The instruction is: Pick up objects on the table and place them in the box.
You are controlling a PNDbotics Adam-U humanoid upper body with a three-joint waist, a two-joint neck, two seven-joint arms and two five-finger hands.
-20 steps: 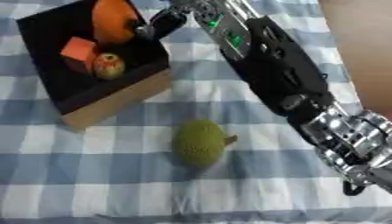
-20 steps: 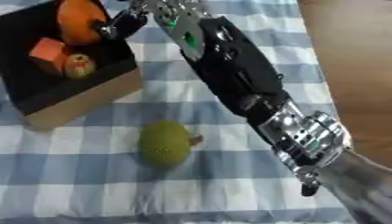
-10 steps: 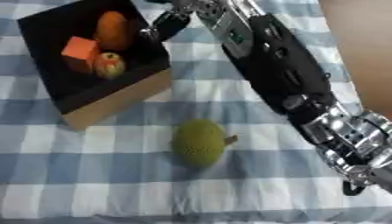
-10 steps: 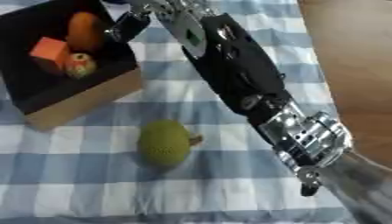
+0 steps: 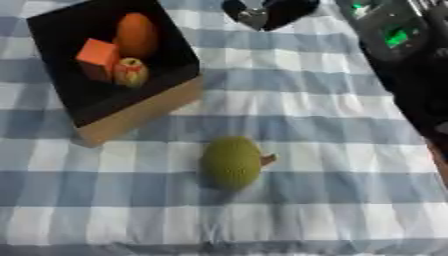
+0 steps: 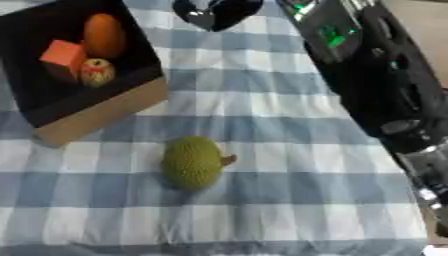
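A black-lined cardboard box point(image 5: 140, 117) stands at the upper left of the checked cloth. In it lie an orange oval fruit point(image 5: 137, 34), an orange-red cube point(image 5: 96, 57) and a small red-yellow apple point(image 5: 131, 71). A green bumpy fruit point(image 5: 232, 162) with a short brown stem lies on the cloth in front of the box. My right hand point(image 5: 271, 11) hovers at the top edge, to the right of the box, open and holding nothing. It is blurred. The left hand does not show.
My right forearm point(image 6: 367, 75), black with a green light, runs down the right side above the blue-and-white checked cloth point(image 5: 332, 130). The table's right edge point(image 6: 429, 30) shows at the upper right.
The orange fruit, held over the box one second ago, now lies in the box. My right hand has let it go and moved off to the right, away from the box.
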